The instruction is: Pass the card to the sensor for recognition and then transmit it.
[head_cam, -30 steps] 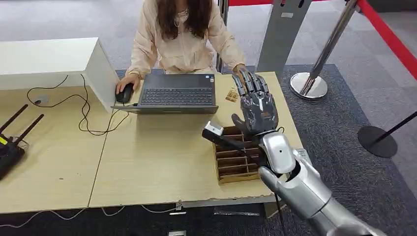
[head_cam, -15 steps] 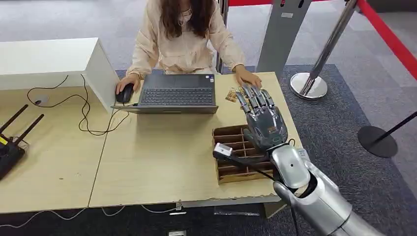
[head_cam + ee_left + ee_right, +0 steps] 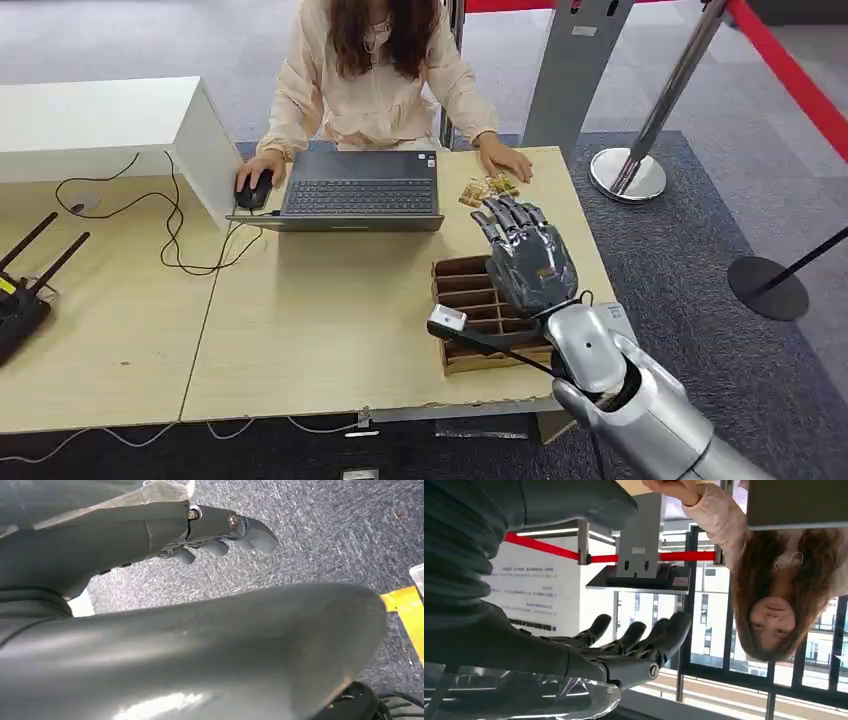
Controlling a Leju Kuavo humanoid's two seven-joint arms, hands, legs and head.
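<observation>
Since a second ago: right hand [image 3: 530, 260] has lowered slightly, staying over the slotted cardboard box [image 3: 465, 300].

Right hand: fingers spread, palm down, holding nothing I can make out.

Left hand [image 3: 220, 535]: hanging over carpet, fingers open and nearly straight, nothing in them.

Card: I cannot pick one out; small gold-brown pieces [image 3: 485, 189] lie just beyond the right fingertips, identity uncertain. If kept in the box slots, likely thin, light, stiff, slick; best pinched by an exposed edge.
</observation>
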